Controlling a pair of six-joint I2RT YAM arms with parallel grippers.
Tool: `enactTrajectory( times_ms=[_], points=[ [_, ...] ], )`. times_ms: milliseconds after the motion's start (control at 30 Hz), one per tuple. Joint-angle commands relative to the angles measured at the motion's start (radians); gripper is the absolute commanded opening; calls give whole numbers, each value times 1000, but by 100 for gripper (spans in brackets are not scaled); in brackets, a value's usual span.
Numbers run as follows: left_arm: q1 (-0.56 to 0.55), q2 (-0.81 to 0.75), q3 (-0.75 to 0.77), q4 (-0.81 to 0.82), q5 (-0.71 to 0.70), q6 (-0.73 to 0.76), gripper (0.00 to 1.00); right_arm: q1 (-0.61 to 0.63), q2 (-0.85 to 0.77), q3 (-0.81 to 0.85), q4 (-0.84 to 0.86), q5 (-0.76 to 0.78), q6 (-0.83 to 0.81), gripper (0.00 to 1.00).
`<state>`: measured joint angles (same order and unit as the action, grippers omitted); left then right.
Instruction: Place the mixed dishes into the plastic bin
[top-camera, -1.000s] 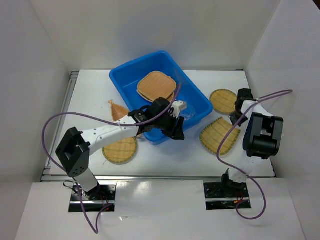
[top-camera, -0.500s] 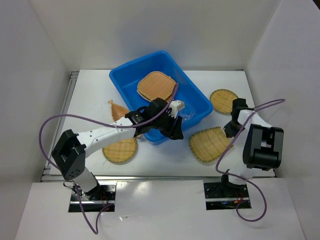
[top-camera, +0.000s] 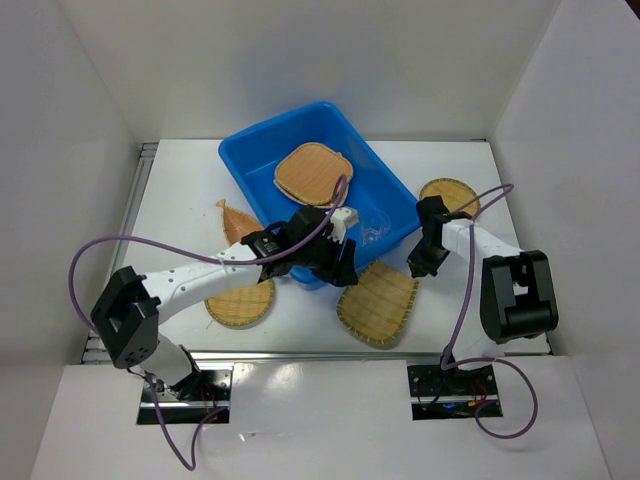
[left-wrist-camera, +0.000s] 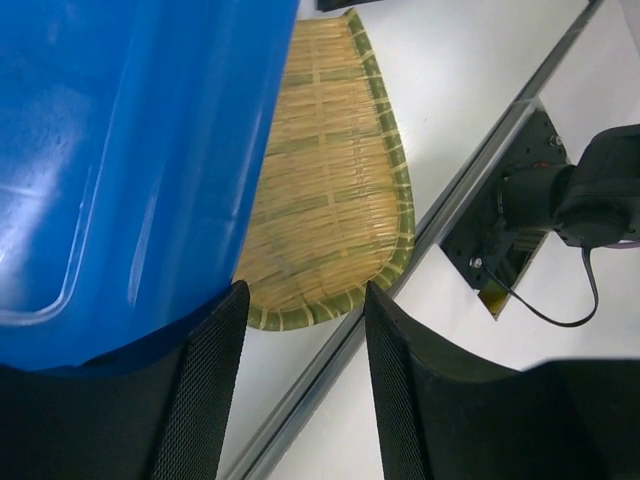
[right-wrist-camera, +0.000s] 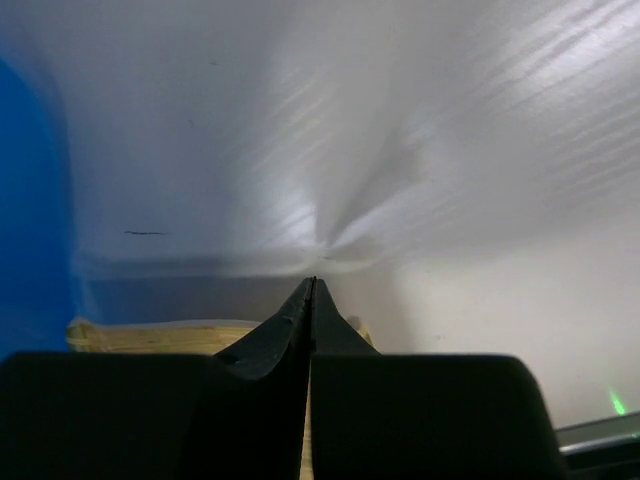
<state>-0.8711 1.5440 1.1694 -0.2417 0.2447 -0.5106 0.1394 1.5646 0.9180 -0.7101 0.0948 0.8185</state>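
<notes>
The leaf-shaped tray (top-camera: 378, 300) lies on the table (top-camera: 180, 190) just beside the near corner of the blue bin (top-camera: 258, 165). The right gripper (top-camera: 420, 265) has its jaws closed and empty against the tray's far rim, while the left gripper (left-wrist-camera: 305, 300) hangs with jaws apart and empty by the bin's near wall. Woven bamboo like this is probably light and fairly stiff, but flat and a little slick, so the raised rim is the one sensible place to pinch. Held by one edge it may tip or swivel, so it wants a firm bite.
</notes>
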Motion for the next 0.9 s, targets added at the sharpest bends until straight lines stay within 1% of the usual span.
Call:
enactTrajectory(
  times_ms=[0, 100, 133, 233, 267, 333, 400, 433, 500, 533, 600, 700, 767, 867],
  points=[
    [4, -68, -11, -37, -55, -20, 58, -3, -34, 57, -71, 49, 2, 1],
    [4, -139, -49, -103, -91, -60, 58, -3, -78, 100, -106, 74, -9, 1],
    [4, -195, -97, -116, -100, -78, 59, -3, -101, 110, -106, 74, -18, 1],
    [4, -292, -181, -139, -110, -143, 60, -3, -130, 110, -117, 74, -36, 1],
    [4, -306, -235, -154, -110, -143, 61, -3, -139, 110, -117, 74, -36, 1],
    [4, -334, -298, -154, -52, -186, 60, 6, -140, 75, -108, 74, -36, 1],
    [4, -354, -388, -128, 13, -232, 58, 6, -140, 52, -95, 54, -36, 1],
    [4, -379, -410, -107, 45, -247, 56, 6, -149, 39, -95, 54, -36, 1],
    [-20, -403, -436, -97, 21, -270, 56, 6, -161, 39, -86, 42, -45, 1],
    [-20, -403, -456, -82, -7, -284, 54, 6, -161, 39, -86, 42, -45, 1],
    [-29, -388, -474, -50, -7, -293, 50, 6, -172, 62, -86, 42, -45, 1],
    [-69, -305, -487, 36, -7, -318, 43, 6, -190, 84, -77, 23, -45, 1],
    [-103, -242, -470, 88, -44, -328, 43, 16, -201, 84, -77, 23, -36, 1],
    [-112, -177, -430, 140, -74, -338, 44, 16, -222, 75, -55, 13, -36, 1]
  ],
)
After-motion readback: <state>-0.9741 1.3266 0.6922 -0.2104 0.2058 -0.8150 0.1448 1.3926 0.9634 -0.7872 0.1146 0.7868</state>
